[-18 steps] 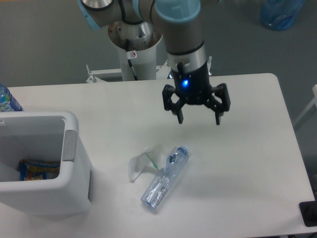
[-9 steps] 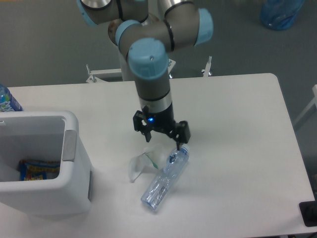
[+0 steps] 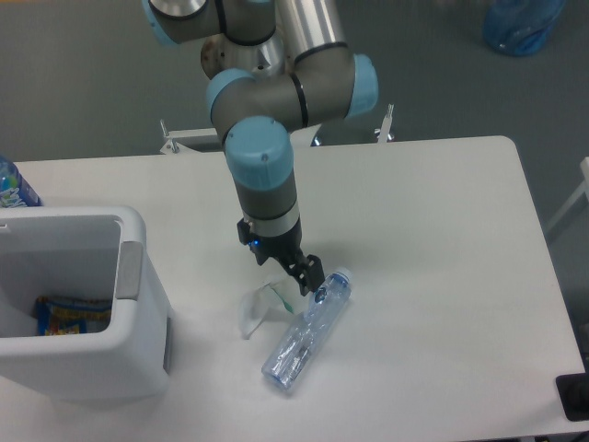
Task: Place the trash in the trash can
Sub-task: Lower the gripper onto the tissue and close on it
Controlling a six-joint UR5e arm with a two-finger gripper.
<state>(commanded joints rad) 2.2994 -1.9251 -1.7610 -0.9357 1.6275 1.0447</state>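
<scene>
A crumpled translucent wrapper (image 3: 259,308) lies on the white table (image 3: 442,230) near its middle. Right beside it a crushed clear bottle (image 3: 306,334) lies slanted, its bluish cap (image 3: 340,276) pointing up and right. My gripper (image 3: 287,273) has come down at the wrapper's upper edge, next to the bottle cap. Its fingers look spread, with one dark finger (image 3: 311,273) close to the cap, and I see nothing held between them. The white trash can (image 3: 131,241) stands at the left edge, its grey handle panel facing the trash.
A colourful packet (image 3: 72,315) lies inside the can. An upright blue-labelled bottle (image 3: 11,184) stands behind the can at the far left. A blue bag (image 3: 522,25) sits on the floor at top right. A black object (image 3: 574,396) juts in at the bottom right corner.
The gripper has swung from the table's back right down and left to the wrapper, then turned about its axis and dropped lower. Wrapper and bottle have not moved.
</scene>
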